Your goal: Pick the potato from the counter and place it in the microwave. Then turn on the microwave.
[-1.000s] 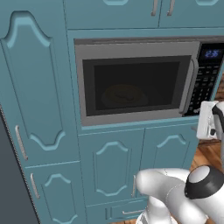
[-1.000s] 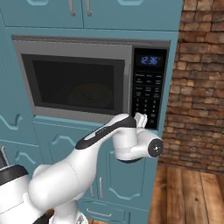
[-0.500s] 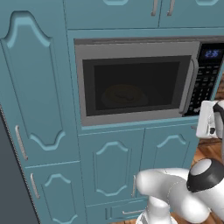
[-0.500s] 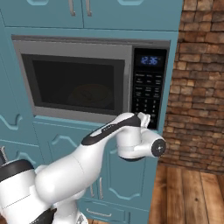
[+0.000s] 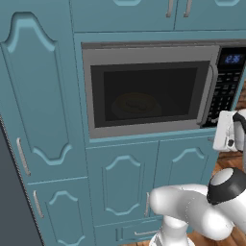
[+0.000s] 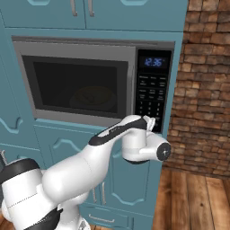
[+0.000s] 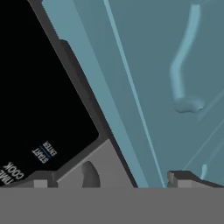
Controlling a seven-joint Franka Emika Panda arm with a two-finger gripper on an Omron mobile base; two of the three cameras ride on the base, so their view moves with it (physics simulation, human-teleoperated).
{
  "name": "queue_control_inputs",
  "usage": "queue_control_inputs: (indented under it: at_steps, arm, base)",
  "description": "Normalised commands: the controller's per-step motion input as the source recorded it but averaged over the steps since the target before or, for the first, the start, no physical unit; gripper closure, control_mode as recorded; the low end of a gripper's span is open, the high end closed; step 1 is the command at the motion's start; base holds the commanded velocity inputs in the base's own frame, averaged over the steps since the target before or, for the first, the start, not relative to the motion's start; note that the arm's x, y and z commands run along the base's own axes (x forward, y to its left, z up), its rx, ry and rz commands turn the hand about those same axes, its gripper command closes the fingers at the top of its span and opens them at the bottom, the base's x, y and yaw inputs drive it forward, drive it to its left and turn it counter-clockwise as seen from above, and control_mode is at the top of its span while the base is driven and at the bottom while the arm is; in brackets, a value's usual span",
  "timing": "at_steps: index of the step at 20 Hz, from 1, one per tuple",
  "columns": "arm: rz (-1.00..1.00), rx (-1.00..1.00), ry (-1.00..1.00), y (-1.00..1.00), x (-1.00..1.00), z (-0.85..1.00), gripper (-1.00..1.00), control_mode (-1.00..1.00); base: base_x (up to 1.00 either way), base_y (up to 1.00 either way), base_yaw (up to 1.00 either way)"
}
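The end effector (image 7: 109, 177), fingers spread and grasping nothing, had crept closer to the keypad (image 6: 152, 96) of the microwave (image 5: 149, 91) over the last second, so the start press looked imminent. The door was shut; the potato (image 5: 137, 103) was probably the dim lump inside. Readable: "START ENTER", "COOK".

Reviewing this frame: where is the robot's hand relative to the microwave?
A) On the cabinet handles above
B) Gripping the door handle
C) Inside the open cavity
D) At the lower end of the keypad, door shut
D: the gripper sits at the bottom of the keypad, and the microwave door is closed.
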Motion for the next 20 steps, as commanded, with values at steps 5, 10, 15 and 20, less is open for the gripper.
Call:
queue_control_inputs:
  at_steps: [5, 10, 15, 20]
  arm:
    - [0.00, 0.00, 0.00, 0.00, 0.19, -0.05, -1.00, -1.00]
    - [0.00, 0.00, 0.00, -0.01, 0.16, -0.05, -1.00, -1.00]
    - [0.00, 0.01, 0.00, -0.10, 0.09, -0.06, -1.00, -1.00]
    - [0.00, 0.02, 0.00, -0.09, 0.05, -0.09, -1.00, -1.00]
  base:
    - [0.00, 0.00, 0.00]
    - [0.00, 0.00, 0.00]
    - [0.00, 0.00, 0.00]
    - [0.00, 0.00, 0.00]
